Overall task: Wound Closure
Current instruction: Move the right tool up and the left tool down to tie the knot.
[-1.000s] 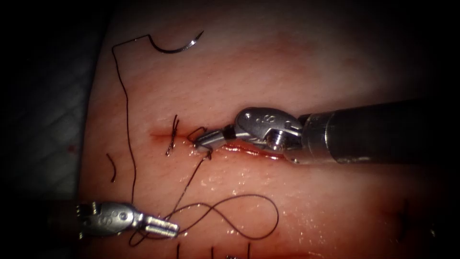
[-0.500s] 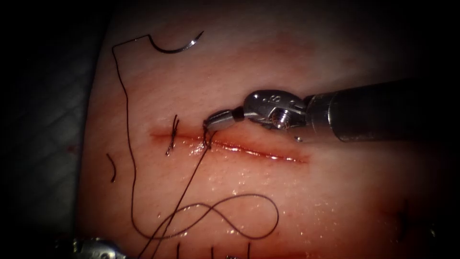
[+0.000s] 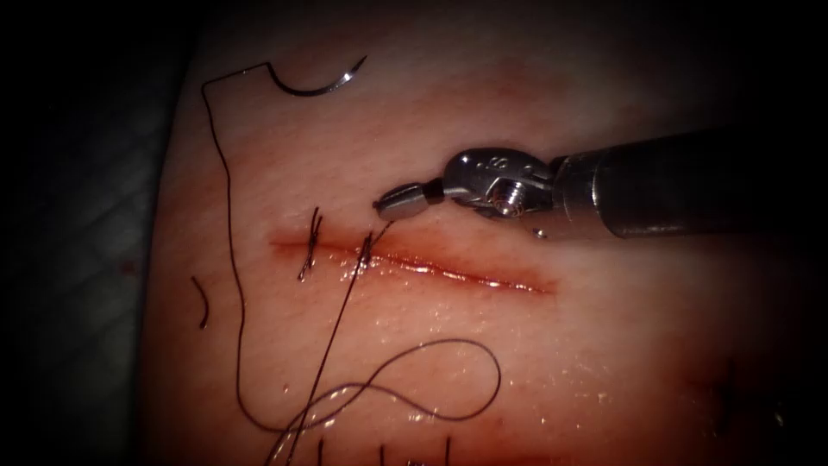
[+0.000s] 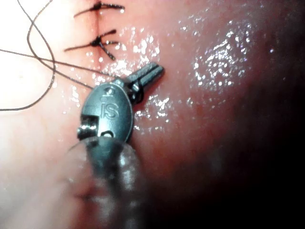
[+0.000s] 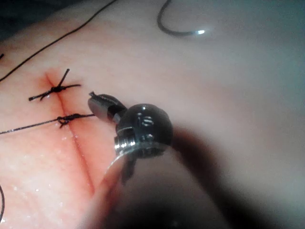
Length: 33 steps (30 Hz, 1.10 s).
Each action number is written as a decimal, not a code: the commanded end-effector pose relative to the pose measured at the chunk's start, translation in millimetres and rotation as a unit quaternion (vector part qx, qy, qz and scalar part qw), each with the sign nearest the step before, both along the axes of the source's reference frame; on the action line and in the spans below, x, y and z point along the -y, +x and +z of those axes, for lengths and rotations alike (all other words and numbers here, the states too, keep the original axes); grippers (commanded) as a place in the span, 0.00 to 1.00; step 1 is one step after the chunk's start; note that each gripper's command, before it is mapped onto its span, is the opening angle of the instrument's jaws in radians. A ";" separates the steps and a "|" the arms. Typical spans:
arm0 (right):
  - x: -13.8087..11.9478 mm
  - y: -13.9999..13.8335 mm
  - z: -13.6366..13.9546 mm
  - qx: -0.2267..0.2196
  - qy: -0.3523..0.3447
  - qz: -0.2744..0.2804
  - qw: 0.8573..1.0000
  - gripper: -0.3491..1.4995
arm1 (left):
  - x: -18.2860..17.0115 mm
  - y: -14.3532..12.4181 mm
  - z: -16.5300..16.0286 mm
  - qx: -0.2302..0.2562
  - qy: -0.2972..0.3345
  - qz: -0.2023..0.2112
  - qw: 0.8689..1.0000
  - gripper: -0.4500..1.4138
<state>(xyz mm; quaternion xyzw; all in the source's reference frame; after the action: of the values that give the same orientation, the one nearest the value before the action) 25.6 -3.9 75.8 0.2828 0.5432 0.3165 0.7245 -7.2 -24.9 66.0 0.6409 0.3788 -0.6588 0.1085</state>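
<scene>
The right tool (image 3: 398,204) has lifted off the cut (image 3: 414,261), jaws clamped on the thread (image 3: 341,315), the left tool's (image 4: 151,74) likewise, while the needle (image 3: 317,80) lies free far left on the tissue (image 3: 604,345).

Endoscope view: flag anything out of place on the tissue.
The needle lies loose on the tissue, far up and left of the cut, held by neither tool. A stray cut thread end lies left of the cut. The right tool holds thread at the second stitch.
</scene>
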 end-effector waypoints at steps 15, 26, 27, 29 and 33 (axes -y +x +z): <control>-3.3 0.5 2.7 0.081 -0.037 0.071 0.994 0.00 | 5.3 -2.5 2.2 0.006 0.006 0.059 0.998 0.00; -4.2 -0.6 3.3 0.091 -0.039 0.100 0.990 0.00 | 6.8 -2.9 0.9 0.015 0.006 0.073 0.997 0.00; -4.1 -0.6 3.3 0.090 -0.039 0.100 0.990 0.00 | 6.9 -2.9 0.9 0.013 0.007 0.074 0.997 0.00; -3.9 -0.5 3.2 0.088 -0.040 0.100 0.990 0.00 | 7.1 -3.0 1.0 0.013 0.006 0.075 0.997 0.00; -3.0 0.1 2.7 0.067 -0.037 0.082 0.994 0.00 | 6.3 -2.9 0.5 0.010 0.005 0.066 0.998 0.00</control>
<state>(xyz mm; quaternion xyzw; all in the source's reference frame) 25.0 -0.8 78.1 0.1861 0.5272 0.3749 0.7396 -9.7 -30.0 65.8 0.6208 0.4185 -0.6455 0.1509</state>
